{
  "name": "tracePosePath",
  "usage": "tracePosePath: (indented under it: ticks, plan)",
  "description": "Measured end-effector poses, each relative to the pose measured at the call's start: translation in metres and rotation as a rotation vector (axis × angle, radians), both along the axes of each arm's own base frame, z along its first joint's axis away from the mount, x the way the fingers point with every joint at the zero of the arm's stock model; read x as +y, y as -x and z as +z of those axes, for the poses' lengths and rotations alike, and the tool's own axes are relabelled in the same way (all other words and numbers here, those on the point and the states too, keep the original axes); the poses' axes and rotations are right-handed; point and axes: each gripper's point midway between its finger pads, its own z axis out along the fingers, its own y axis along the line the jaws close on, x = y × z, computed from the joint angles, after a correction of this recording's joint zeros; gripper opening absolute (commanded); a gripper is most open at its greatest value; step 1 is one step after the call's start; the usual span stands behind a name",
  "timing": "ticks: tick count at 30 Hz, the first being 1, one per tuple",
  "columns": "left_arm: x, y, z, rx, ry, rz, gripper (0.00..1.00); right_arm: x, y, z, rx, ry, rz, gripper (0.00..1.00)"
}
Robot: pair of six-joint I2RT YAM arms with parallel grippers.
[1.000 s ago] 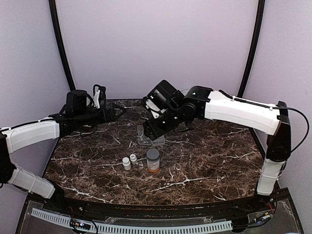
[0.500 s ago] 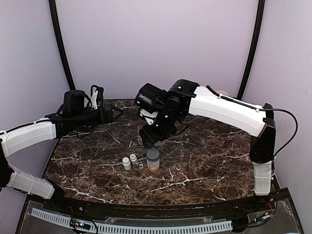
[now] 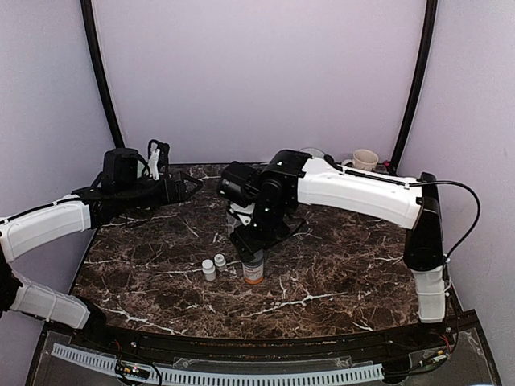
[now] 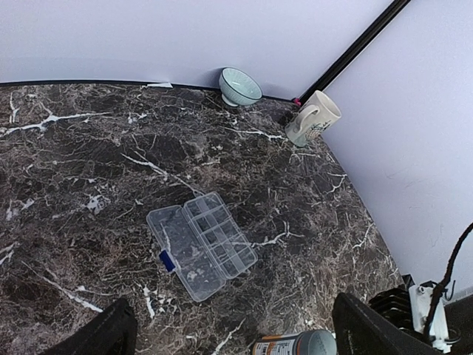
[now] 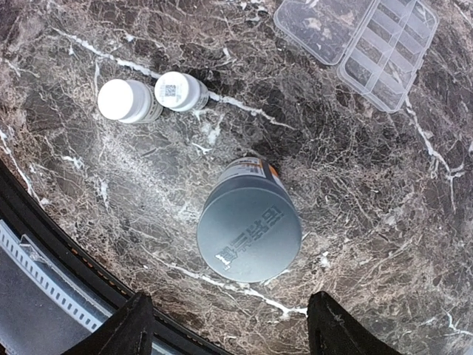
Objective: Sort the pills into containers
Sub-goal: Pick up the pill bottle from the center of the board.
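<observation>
Clear rectangular plastic pill box (image 4: pixel 201 244) lies lid-open on marble tabletop (image 4: pixel 74 163); left end effector (image 4: pixel 236 333) and right end effector (image 5: pixel 236 325) spread.

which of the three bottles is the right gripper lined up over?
The orange bottle with the grey cap: centred in front of the open right gripper, and larger than the two small white bottles off to one side.

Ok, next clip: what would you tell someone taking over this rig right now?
Left gripper: open, empty, raised over the left rear of the table.
Right gripper: open, empty, poised above the grey cap of the orange bottle.
Pill box: lid open, lying flat mid-table; no pills visible inside.
Two white bottles: capped, beside the orange bottle.
Done: nothing sorted. Left: get pills out, fill compartments.
</observation>
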Motion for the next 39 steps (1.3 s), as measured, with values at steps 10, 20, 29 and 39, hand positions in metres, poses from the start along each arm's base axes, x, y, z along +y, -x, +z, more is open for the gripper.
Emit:
tracePosePath:
  ticks: [10,20,29,39]
  plan:
    - [0.000,0.000,0.000,-0.001,0.001,0.000,0.95,0.003,-0.006,-0.023,0.035,0.024,-0.007,0.73]
    - [0.000,0.000,0.000,-0.001,0.001,0.000,0.95,-0.001,-0.013,-0.030,0.051,0.023,-0.014,0.72]
    - [0.000,0.000,0.000,-0.001,0.000,0.002,0.95,0.001,-0.012,-0.030,0.056,0.013,-0.006,0.72]
    - [0.001,0.000,-0.001,0.001,-0.001,0.005,0.95,0.001,-0.013,-0.034,0.061,0.021,-0.003,0.71]
